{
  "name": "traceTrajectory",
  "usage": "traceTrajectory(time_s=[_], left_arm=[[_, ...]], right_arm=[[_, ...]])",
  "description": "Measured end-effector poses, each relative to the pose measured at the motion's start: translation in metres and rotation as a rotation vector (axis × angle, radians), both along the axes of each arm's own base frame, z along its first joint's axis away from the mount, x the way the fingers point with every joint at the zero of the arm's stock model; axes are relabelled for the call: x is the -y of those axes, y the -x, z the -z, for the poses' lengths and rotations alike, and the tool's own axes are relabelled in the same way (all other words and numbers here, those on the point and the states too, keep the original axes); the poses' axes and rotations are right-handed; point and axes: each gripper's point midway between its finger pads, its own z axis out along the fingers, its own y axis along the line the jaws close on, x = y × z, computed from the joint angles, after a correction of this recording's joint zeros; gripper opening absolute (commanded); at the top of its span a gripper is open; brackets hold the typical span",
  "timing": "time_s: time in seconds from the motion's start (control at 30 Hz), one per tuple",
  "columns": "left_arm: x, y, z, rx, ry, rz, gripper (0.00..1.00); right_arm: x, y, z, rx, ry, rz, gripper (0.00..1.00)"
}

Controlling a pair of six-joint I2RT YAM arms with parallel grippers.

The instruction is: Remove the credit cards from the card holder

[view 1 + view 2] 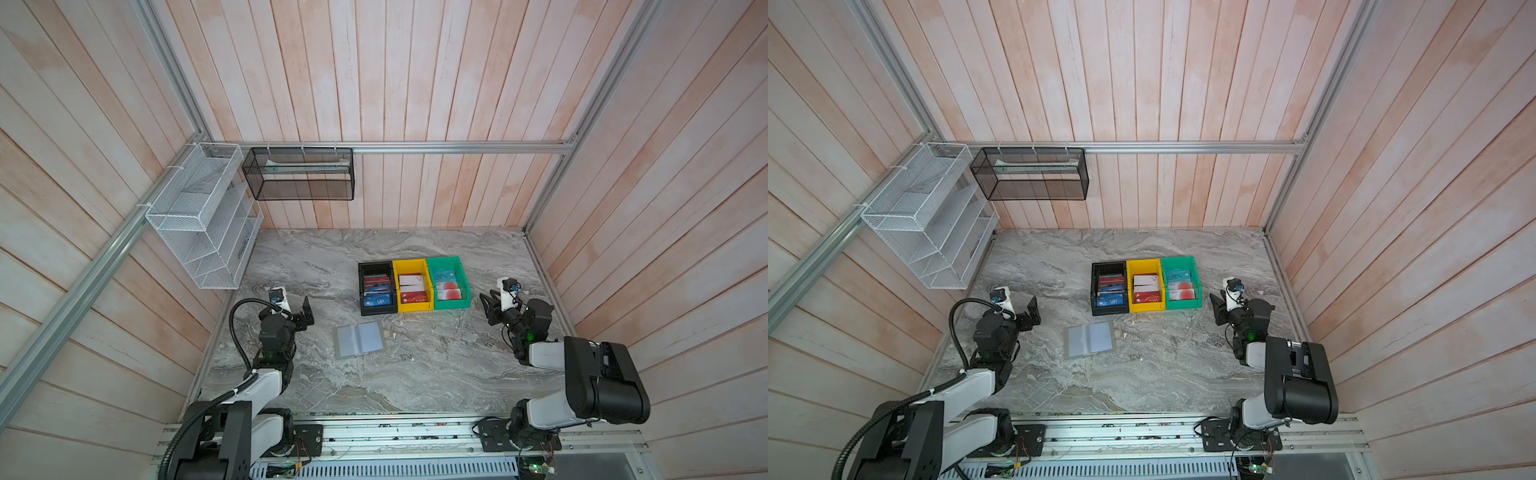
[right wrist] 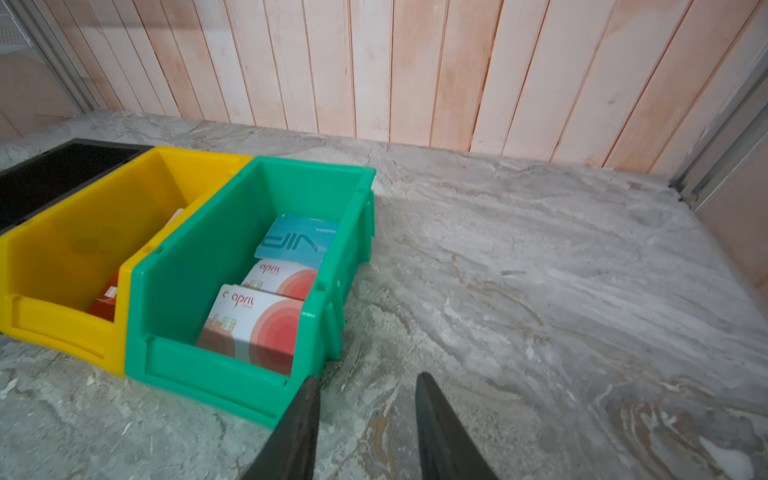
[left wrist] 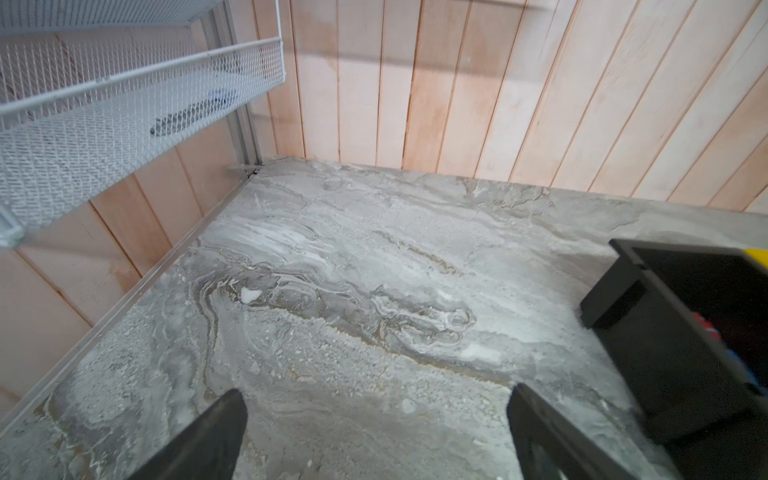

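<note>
The grey card holder [image 1: 359,339] [image 1: 1090,339] lies open flat on the marble table, and its translucent sleeves show no cards. The credit cards lie in three bins behind it: blue and red ones in the black bin [image 1: 361,291], red and white ones in the yellow bin [image 1: 395,286], a blue VIP card [image 2: 297,243] and two pale red-circle cards [image 2: 253,328] in the green bin [image 2: 208,374]. My left gripper [image 1: 308,312] [image 3: 376,395] hovers left of the holder, wide open and empty. My right gripper [image 1: 487,305] [image 2: 368,380] is right of the green bin, jaws partly apart, holding nothing.
A white mesh rack [image 1: 203,216] hangs on the left wall over the table's far left corner. A black mesh basket [image 1: 299,174] hangs on the back wall. Wooden walls close in the table on three sides. A metal rail [image 1: 415,434] runs along the front.
</note>
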Motion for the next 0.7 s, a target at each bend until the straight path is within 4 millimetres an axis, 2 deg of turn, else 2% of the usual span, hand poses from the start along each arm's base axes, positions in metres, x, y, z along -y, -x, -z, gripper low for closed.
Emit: traceTrajectory(time_s=[0.1,0.2,0.3,0.37,0.47,0.57,0.7], left_arm=[[0.000,-0.005,0.005,0.000,-0.018,0.013,1.00],[0.001,-0.015,0.004,0.014,-0.023,0.031,1.00],[0.004,-0.030,0.001,0.038,-0.013,0.070,1.00],[0.007,-0.038,0.006,0.050,-0.010,0.089,1.00],[0.012,-0.038,0.022,0.011,-0.002,0.115,1.00],[0.015,-0.040,0.017,0.032,-0.002,0.136,1.00],[0.016,-0.041,0.013,0.048,-0.003,0.141,1.00]], right_arm=[[0.003,0.005,-0.008,0.050,-0.002,0.029,0.43],[0.007,0.012,-0.005,0.061,-0.006,0.065,0.43],[0.009,0.011,-0.008,0.075,-0.010,0.083,0.43],[0.013,0.009,-0.010,0.084,-0.007,0.113,0.43],[0.021,0.003,-0.008,0.103,-0.019,0.182,0.44],[0.026,0.005,0.003,0.070,-0.018,0.212,0.44],[0.023,0.005,-0.002,0.086,-0.014,0.209,0.44]])
